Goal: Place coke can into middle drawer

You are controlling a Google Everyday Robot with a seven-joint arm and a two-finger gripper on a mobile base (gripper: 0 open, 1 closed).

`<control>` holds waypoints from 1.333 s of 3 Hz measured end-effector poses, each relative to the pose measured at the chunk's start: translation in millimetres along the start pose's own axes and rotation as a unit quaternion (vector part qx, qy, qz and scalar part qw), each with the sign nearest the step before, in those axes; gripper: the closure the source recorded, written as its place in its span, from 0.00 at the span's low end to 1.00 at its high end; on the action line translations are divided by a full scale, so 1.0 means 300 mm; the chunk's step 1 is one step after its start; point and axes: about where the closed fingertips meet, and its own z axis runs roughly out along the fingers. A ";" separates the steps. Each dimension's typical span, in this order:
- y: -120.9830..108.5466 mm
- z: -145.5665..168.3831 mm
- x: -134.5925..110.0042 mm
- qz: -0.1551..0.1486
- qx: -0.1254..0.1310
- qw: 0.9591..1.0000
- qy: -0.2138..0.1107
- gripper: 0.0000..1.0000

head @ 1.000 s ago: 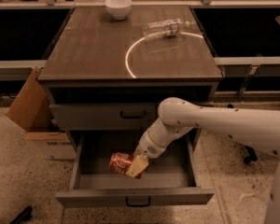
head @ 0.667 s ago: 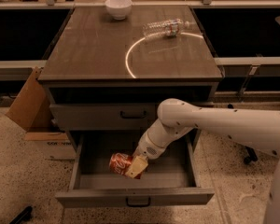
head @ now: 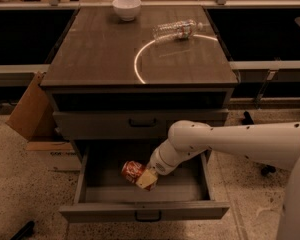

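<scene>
The middle drawer is pulled open below the shut grey drawer front. The coke can, red with white lettering, is held tilted above the floor of the open drawer, left of centre. My gripper reaches down into the drawer from the right at the end of the white arm. Its pale fingertips are around the can's right end.
On the cabinet top lie a clear plastic water bottle on its side and a white bowl at the back. A cardboard box leans at the cabinet's left side. The speckled floor lies around.
</scene>
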 end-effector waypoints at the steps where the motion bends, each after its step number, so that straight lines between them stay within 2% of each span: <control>1: -0.080 0.040 0.012 0.026 0.048 0.998 -0.019 1.00; 2: -0.149 0.093 0.038 0.045 0.060 0.997 -0.026 0.81; 4: -0.213 0.180 0.105 0.077 0.052 0.995 -0.027 0.34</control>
